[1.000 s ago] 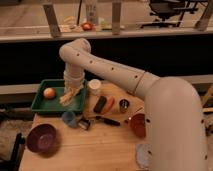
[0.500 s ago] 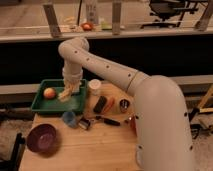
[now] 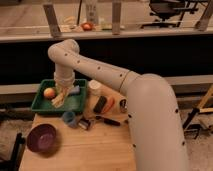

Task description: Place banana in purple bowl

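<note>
Gripper [image 3: 62,94]: high above green tray [image 3: 40,107], clamped shut on banana [image 3: 58,100]; scarcely shifted lately; purple bowl [image 3: 41,137]: empty, at 7 o'clock of tray; carry pending.

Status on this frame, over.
Gripper shut, up above the green tray. Banana right under it, hold unclear. Purple bowl empty, at near corner. Blue cup near the path.
</note>
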Controlling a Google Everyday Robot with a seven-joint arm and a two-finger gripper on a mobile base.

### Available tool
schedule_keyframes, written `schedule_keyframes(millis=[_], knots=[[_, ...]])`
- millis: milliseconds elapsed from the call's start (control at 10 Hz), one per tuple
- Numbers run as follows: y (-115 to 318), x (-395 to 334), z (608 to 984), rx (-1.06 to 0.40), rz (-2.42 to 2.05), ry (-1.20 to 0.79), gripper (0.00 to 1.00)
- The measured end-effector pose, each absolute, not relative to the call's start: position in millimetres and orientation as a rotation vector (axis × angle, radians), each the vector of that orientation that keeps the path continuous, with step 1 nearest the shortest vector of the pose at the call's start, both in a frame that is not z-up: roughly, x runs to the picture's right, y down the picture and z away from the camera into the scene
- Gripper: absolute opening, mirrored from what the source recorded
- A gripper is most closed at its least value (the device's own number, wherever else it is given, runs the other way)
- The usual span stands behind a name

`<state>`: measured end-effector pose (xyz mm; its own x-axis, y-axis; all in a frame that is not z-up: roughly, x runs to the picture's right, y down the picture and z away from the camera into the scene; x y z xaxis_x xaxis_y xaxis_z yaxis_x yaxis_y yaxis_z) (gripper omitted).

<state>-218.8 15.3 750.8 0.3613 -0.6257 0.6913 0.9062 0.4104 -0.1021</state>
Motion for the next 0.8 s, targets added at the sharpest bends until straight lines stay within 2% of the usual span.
schedule_keyframes(millis=[300, 800], knots=[[36, -239, 739, -0.53, -1.131, -0.671, 0.02], [69, -266, 740, -0.591, -1.256, -0.734, 0.02]])
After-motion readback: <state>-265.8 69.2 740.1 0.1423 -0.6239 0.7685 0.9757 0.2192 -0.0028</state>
